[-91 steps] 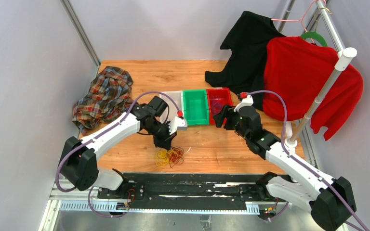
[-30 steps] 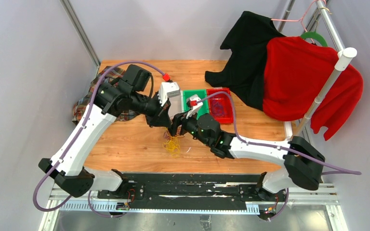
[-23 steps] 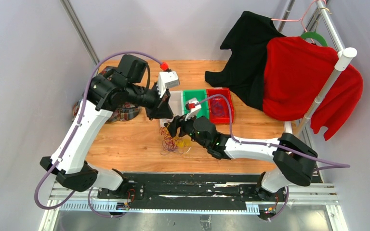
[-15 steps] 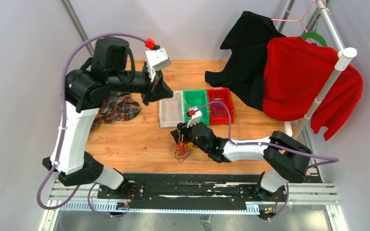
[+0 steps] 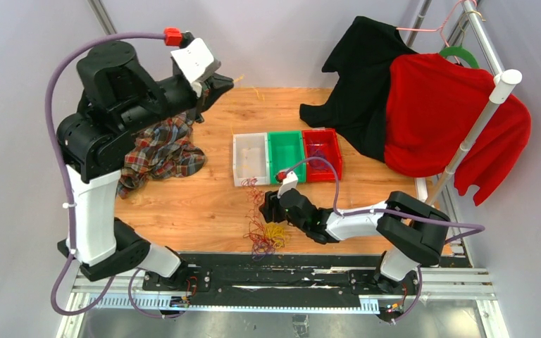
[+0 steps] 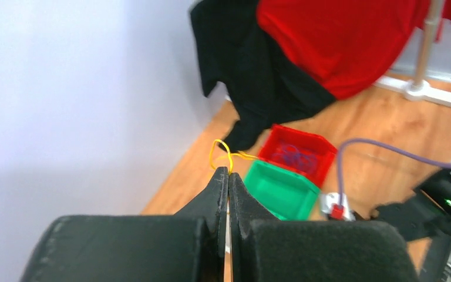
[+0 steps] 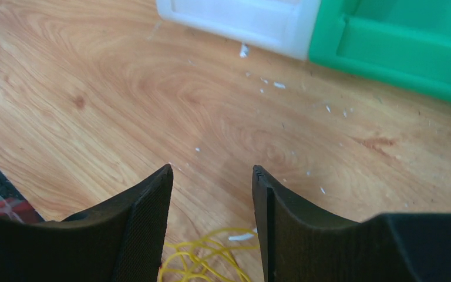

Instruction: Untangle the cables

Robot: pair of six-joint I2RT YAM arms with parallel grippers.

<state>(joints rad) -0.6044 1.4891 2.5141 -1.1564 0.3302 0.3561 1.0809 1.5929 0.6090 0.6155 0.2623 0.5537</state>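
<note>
A tangle of yellow and dark red cables point(image 5: 268, 236) lies on the wood table near its front edge, with one dark red strand trailing up toward the white bin. My right gripper point(image 5: 266, 208) is low over the table just behind the tangle, open and empty. In the right wrist view its gripper point(image 7: 211, 173) stands over bare wood with yellow cable loops point(image 7: 205, 252) under it. My left gripper point(image 5: 227, 79) is raised high at the back left, shut on a thin yellow cable point(image 5: 248, 84). The left wrist view shows the yellow cable's loop point(image 6: 220, 154) sticking out past its gripper point(image 6: 228, 171). Purple cables point(image 5: 318, 151) lie in the red bin.
A white bin point(image 5: 250, 169), a green bin point(image 5: 287, 172) and a red bin point(image 5: 324, 172) stand in a row mid-table. A plaid shirt point(image 5: 158, 148) lies at the left. A black garment point(image 5: 363, 77) and a red sweater point(image 5: 444, 113) hang by a white pole point(image 5: 475, 134) at the right.
My left arm has risen up and back to the left, carrying a yellow cable away from the tangle. My right gripper has slid toward the table's front edge, and the tangle now lies nearer the front.
</note>
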